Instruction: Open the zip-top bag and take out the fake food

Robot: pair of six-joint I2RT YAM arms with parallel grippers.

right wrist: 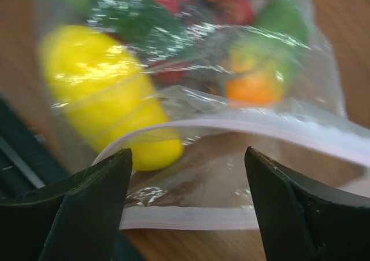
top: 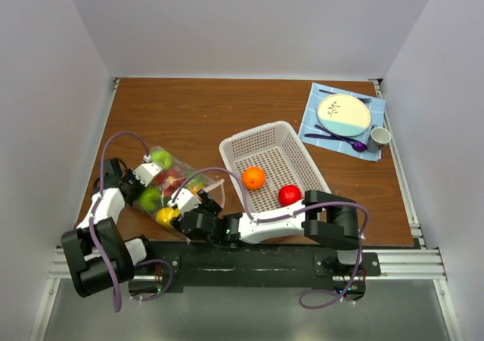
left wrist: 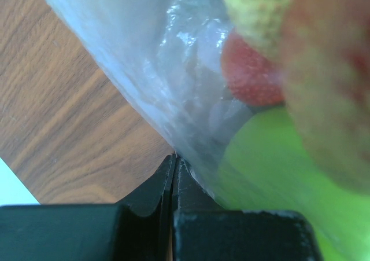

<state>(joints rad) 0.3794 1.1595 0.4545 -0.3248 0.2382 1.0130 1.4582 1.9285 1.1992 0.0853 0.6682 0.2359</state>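
The zip-top bag (top: 172, 184) lies on the table at the front left, clear and crinkly, its pink strip (right wrist: 248, 125) parted into an open mouth. Fake food shows through the plastic: a yellow fruit (right wrist: 101, 87), a green-and-orange (right wrist: 254, 87) mango, a green apple (left wrist: 277, 180) and a red fruit (left wrist: 248, 70). My left gripper (left wrist: 173, 157) is shut, pinching the bag's plastic at its far-left side (top: 151, 173). My right gripper (right wrist: 186, 153) stands open just in front of the bag's mouth (top: 197, 195), with nothing between its fingers. An orange (top: 253, 178) and a red apple (top: 290, 195) lie in the basket.
A white perforated basket (top: 261, 141) stands right of the bag, close to my right arm. At the back right a blue mat (top: 316, 103) carries a round plate (top: 344, 114), cutlery and a grey cup (top: 380, 137). White walls enclose the table on three sides.
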